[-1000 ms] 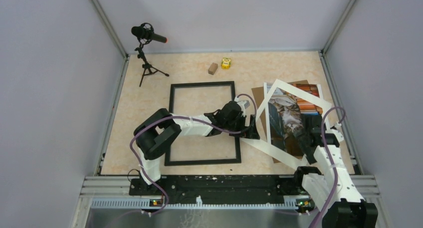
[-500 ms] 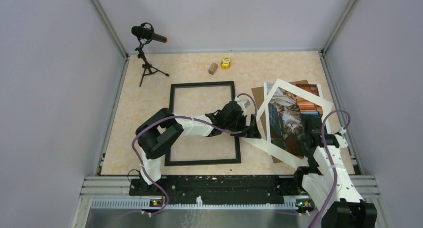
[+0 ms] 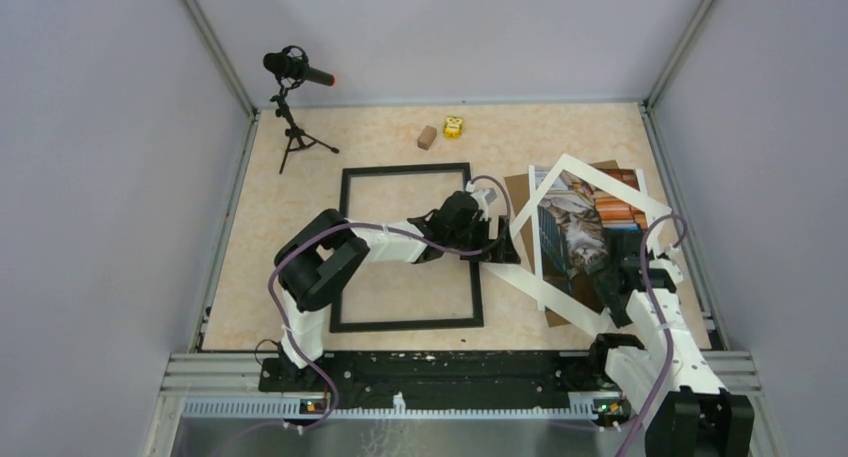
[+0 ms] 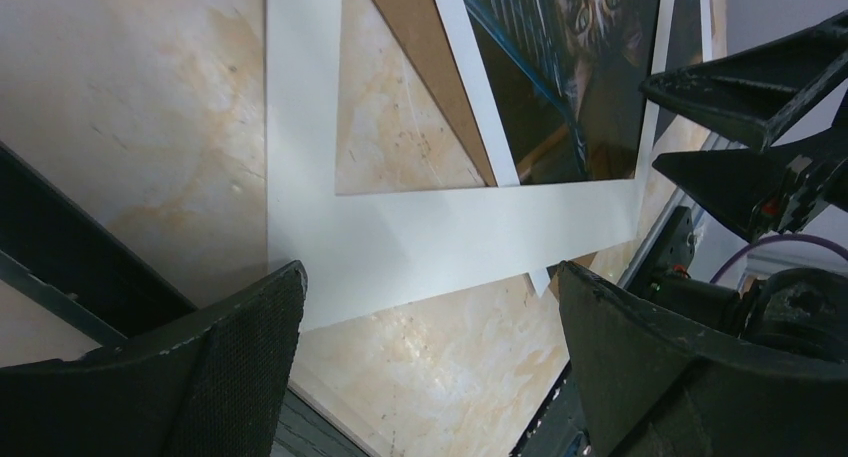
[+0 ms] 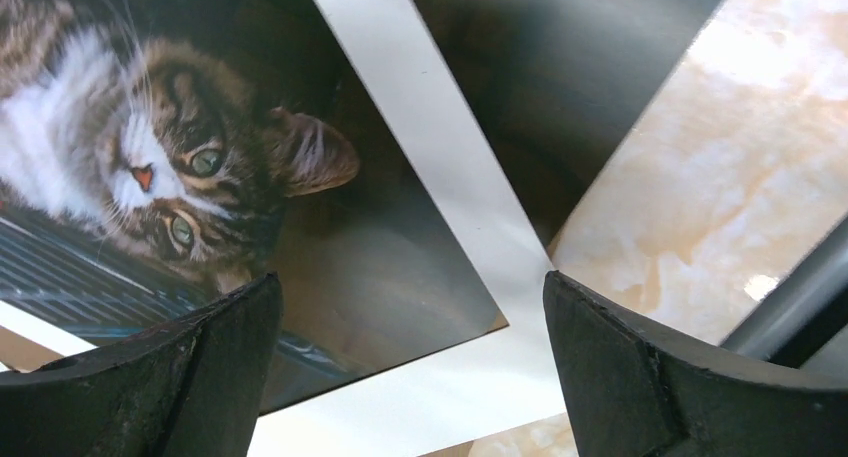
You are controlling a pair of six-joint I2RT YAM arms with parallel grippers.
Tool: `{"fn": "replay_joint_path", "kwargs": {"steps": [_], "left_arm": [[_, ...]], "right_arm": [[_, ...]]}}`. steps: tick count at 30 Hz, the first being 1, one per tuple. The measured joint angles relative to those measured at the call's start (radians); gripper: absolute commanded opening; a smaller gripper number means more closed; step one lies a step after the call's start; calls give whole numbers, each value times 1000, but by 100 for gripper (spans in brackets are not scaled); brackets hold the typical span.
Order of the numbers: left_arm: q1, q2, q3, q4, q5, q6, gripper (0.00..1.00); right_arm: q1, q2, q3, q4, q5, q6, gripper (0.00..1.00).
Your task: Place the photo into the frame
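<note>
Top view: the thin black rectangular picture frame [image 3: 405, 168] lies flat at the middle of the counter [image 3: 290, 207]. The cat-and-books photo print [image 3: 575, 227] sits near the right edge under a skewed white card mount [image 3: 618, 185], which has swung toward the far edge since a second ago. The left tool [image 3: 503, 252] has edged farther too.

Left wrist view: the left tool [image 4: 430, 277], jaws wide and empty, straddles the mount's strip. A brown cardboard sheet [image 4: 430, 67] shows beneath the photo.

Right wrist view: the right tool [image 5: 410, 287], spread open and holding nothing, hangs over the photo's corner.
</note>
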Motion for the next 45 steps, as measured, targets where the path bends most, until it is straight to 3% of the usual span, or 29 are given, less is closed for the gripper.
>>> {"fn": "replay_joint_path", "kwargs": {"steps": [11, 19, 25, 30, 39, 45], "left_arm": [[91, 60, 109, -34, 13, 63, 99], [63, 40, 149, -143, -6, 178, 99], [14, -21, 135, -160, 21, 200, 99], [12, -50, 71, -118, 47, 189, 99], [-48, -15, -20, 47, 190, 49, 99], [-56, 21, -18, 55, 167, 16, 99]], "right_arm": [[8, 122, 71, 72, -124, -145, 99], [11, 121, 127, 74, -141, -206, 98], [25, 150, 124, 234, -445, -360, 98], [71, 209, 126, 351, -582, -379, 98], [51, 285, 194, 277, -526, -386, 99], [-47, 177, 179, 143, -365, -321, 99]]}}
